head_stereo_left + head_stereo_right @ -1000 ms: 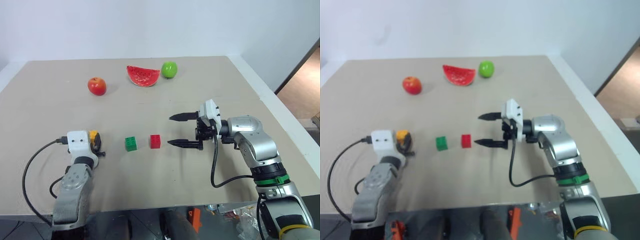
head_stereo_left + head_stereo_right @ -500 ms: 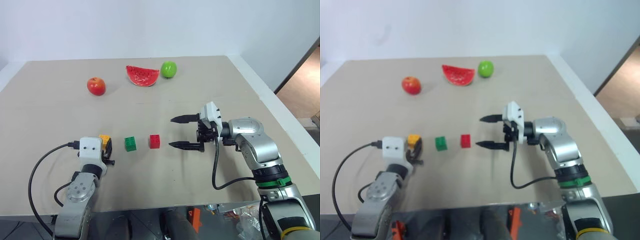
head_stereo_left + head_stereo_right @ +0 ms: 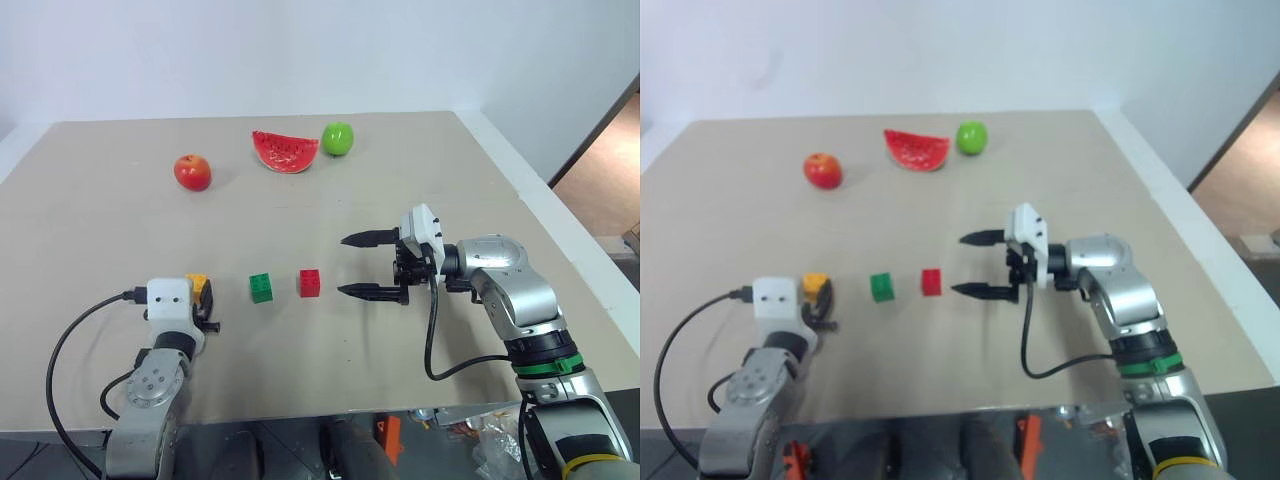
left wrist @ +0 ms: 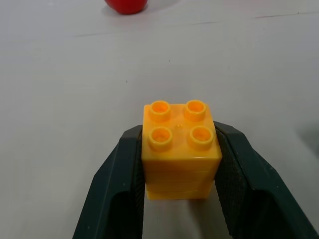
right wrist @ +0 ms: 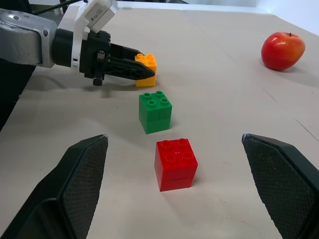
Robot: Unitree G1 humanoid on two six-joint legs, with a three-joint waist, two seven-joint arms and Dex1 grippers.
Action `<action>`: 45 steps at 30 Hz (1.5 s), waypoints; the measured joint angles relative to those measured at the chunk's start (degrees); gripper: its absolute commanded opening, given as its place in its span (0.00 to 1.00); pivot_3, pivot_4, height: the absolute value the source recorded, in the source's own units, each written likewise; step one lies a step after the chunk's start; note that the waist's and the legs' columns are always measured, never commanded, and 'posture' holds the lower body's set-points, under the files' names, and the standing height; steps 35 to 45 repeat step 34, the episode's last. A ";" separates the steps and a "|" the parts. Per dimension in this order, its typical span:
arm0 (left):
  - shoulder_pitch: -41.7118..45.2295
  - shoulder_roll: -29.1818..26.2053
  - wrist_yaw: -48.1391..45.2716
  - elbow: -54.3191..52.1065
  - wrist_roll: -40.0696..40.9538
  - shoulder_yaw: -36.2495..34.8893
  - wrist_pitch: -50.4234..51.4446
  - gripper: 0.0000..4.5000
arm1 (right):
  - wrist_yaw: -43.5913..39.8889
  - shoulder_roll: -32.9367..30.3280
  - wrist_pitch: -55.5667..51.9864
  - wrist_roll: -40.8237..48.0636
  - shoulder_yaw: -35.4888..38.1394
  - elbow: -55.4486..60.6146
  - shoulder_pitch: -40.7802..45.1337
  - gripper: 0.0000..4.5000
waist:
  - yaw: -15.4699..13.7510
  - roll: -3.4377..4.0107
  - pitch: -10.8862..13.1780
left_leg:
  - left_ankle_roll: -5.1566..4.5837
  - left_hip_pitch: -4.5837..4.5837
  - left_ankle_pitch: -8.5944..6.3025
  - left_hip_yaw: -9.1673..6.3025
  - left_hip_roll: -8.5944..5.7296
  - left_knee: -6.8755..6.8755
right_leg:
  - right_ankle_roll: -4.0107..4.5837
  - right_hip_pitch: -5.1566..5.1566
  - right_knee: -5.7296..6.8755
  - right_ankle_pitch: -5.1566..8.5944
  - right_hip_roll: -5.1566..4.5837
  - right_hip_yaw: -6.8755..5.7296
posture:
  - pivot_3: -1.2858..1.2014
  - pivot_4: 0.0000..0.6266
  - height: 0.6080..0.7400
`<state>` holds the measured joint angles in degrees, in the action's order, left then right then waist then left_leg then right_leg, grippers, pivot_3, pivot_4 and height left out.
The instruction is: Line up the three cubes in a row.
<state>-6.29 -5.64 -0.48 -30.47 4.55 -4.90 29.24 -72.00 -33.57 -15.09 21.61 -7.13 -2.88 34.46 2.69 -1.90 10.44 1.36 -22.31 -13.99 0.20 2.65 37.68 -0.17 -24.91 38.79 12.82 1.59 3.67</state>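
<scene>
Yellow-orange cube (image 4: 180,149) sits clamped in our left gripper (image 4: 179,174), left of the green cube (image 3: 262,287) and red cube (image 3: 310,283). Our right gripper (image 3: 357,265) gapes wide, holding nothing.

3 blocks form a line, the left one held above the table (image 3: 480,180): left block (image 3: 199,287), middle block (image 3: 261,287), right block (image 3: 310,283). Well behind them lie 1 apple (image 3: 193,171), a melon slice (image 3: 286,151), and another apple (image 3: 338,138).

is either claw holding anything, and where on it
The left claw grips the yellow cube by its two opposite sides. The right claw is open, holding nothing.
</scene>
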 measured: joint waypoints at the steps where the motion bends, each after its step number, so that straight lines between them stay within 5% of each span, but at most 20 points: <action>1: 0.03 0.23 -0.02 0.00 0.43 -0.26 0.04 0.53 | 0.01 0.00 0.00 0.00 0.00 0.00 0.00 1.00 | 0.00 0.00 0.00 | 0.00 0.00 0.00 0.00 0.00 0.00 | 0.00 0.00 0.00 0.00 0.00 0.00 | 0.52 0.24 1.00; 8: 1.53 -1.55 -1.94 0.21 1.00 -0.30 -0.03 0.98 | 0.00 0.08 0.04 -0.01 0.00 -0.03 0.00 1.00 | 0.00 0.00 0.00 | 0.00 0.00 0.00 0.00 0.00 0.00 | 0.00 0.00 0.00 0.00 0.01 0.00 | 0.52 0.24 1.00; 21: -2.23 -14.67 -15.39 -13.62 9.25 -4.74 5.06 0.98 | -0.54 1.34 0.62 0.04 0.00 -1.85 2.42 1.00 | 0.05 -0.04 0.04 | 0.00 0.01 0.00 0.03 0.03 -0.08 | 0.04 -0.09 0.01 0.02 0.04 0.02 | 0.52 0.24 1.00; 30: -8.63 -34.16 -41.87 -12.29 18.58 -8.81 -1.88 0.98 | -2.83 -1.05 1.82 0.19 0.67 -2.71 1.69 1.00 | -0.11 -0.02 0.05 | 0.01 -0.11 -0.01 0.10 0.05 -0.25 | 0.21 -0.24 -0.02 0.22 -0.03 -0.04 | 0.52 0.24 1.00; 34: -8.42 -36.89 -48.11 -9.20 19.07 -7.82 -5.57 0.98 | -5.34 -5.36 1.59 0.78 1.10 0.29 -4.21 1.00 | -0.28 -0.01 0.06 | 0.00 -0.14 -0.02 0.08 0.04 -0.25 | 0.21 -0.25 -0.02 0.30 -0.08 -0.10 | 0.52 0.24 1.00; 45: -8.42 -36.89 -48.11 -9.20 19.07 -7.82 -5.57 0.98 | -5.34 -5.36 1.59 0.78 1.10 0.29 -4.21 1.00 | -0.28 -0.01 0.06 | 0.00 -0.14 -0.02 0.08 0.04 -0.25 | 0.21 -0.25 -0.02 0.30 -0.08 -0.10 | 0.52 0.24 1.00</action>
